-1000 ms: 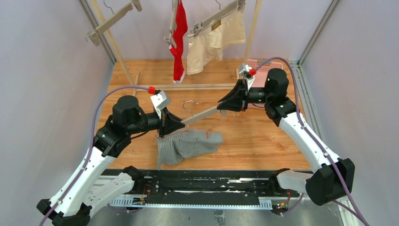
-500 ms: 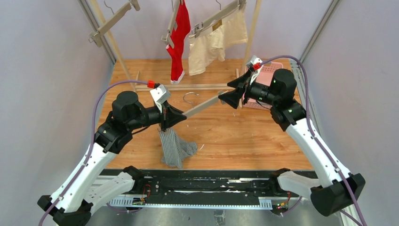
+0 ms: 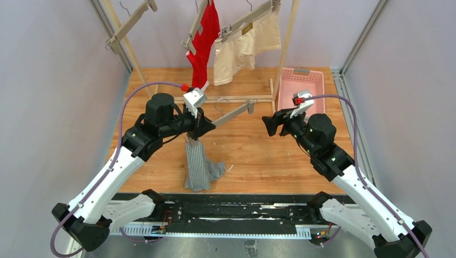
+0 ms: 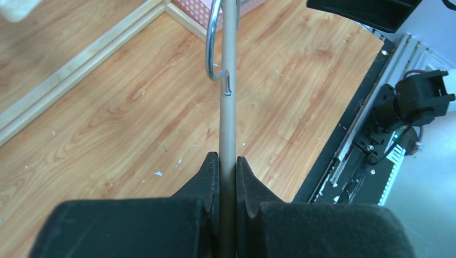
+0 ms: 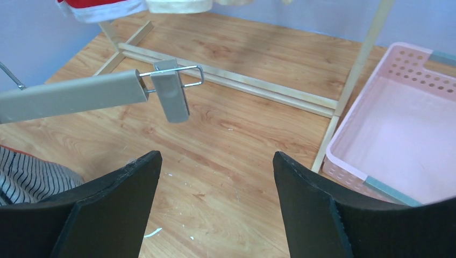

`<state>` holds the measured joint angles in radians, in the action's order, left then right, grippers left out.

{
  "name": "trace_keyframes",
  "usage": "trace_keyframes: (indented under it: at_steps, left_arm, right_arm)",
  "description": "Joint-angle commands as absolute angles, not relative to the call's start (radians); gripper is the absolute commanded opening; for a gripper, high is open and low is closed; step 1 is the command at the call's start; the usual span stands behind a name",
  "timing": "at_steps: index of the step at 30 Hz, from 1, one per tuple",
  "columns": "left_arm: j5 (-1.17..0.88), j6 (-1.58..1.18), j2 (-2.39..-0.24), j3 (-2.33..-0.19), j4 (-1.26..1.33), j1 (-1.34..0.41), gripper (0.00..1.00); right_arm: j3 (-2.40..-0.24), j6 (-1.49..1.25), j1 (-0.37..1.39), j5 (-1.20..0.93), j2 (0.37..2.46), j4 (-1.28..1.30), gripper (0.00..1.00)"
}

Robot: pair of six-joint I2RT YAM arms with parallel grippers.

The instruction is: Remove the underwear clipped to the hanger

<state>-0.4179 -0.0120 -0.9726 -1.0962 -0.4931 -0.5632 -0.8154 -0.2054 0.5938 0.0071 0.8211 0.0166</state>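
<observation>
My left gripper [image 3: 207,124] [image 4: 227,161] is shut on the bar of a grey hanger [image 3: 232,114] [image 4: 228,97], held above the table. The grey striped underwear [image 3: 198,164] [image 5: 27,174] hangs straight down from the hanger end at that gripper, its lower end bunched on the table. The clip holding it is hidden. The hanger's other clip [image 3: 251,106] [image 5: 171,97] is bare. My right gripper [image 3: 267,124] [image 5: 215,156] is open and empty, a short way right of that clip. Red underwear [image 3: 203,45] and cream underwear [image 3: 244,43] hang clipped on the rack behind.
A pink basket [image 3: 303,83] [image 5: 398,129] stands at the back right beside the rack's wooden post [image 3: 285,48]. An empty hanger [image 3: 126,24] hangs at the back left. The rack's base rail [image 3: 236,99] lies across the table behind the grippers.
My right gripper has opened, let go of the hanger's right end and drawn back. The striped underwear has dropped from spread out to hanging from one end. My left arm has carried the hanger back.
</observation>
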Motion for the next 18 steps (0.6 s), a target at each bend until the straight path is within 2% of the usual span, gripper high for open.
trace_keyframes:
  at_steps: [1,9,13,18]
  left_arm:
    - [-0.37,0.012,-1.001,-1.171,-0.459,-0.571,0.0]
    - [-0.292,-0.017,-0.967,-1.149,-0.394,-0.572,0.0]
    - [-0.313,-0.046,-0.953,-1.13,-0.349,-0.574,0.0]
    - [-0.337,-0.061,-0.945,-1.115,-0.31,-0.575,0.0]
  right_arm:
    - [-0.807,-0.227,0.62,0.136,0.799,-0.03,0.78]
    - [-0.826,-0.211,0.62,0.021,0.871,-0.021,0.77]
    - [-0.881,-0.209,0.62,-0.045,0.918,-0.013,0.72]
    - [-0.9,-0.227,0.62,-0.133,0.951,-0.047,0.72]
